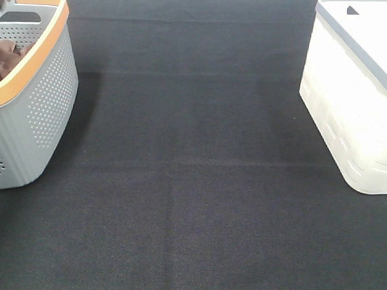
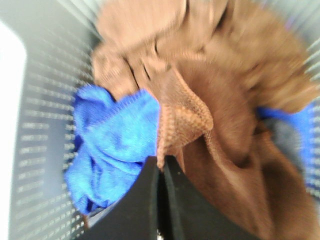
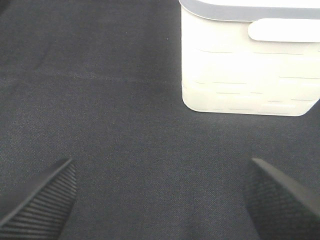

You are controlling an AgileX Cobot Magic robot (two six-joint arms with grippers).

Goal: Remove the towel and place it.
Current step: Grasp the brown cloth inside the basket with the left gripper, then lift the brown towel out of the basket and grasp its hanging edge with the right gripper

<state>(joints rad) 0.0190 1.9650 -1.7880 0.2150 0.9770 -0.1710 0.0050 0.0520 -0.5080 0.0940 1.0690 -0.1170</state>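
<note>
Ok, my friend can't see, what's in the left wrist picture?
The left gripper pinches a corner of a brown towel inside a grey basket. A blue towel lies crumpled beside it. The picture is blurry.

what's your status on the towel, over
Left hand shut on brown towel, inside grey basket. Right hand open over the mat. Blue cloth lies against the towel.

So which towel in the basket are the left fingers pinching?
The brown towel: its edge sits between the shut fingers; the blue towel lies beside.

Black cloth table, grey orange-rimmed basket left, white bin right
</note>
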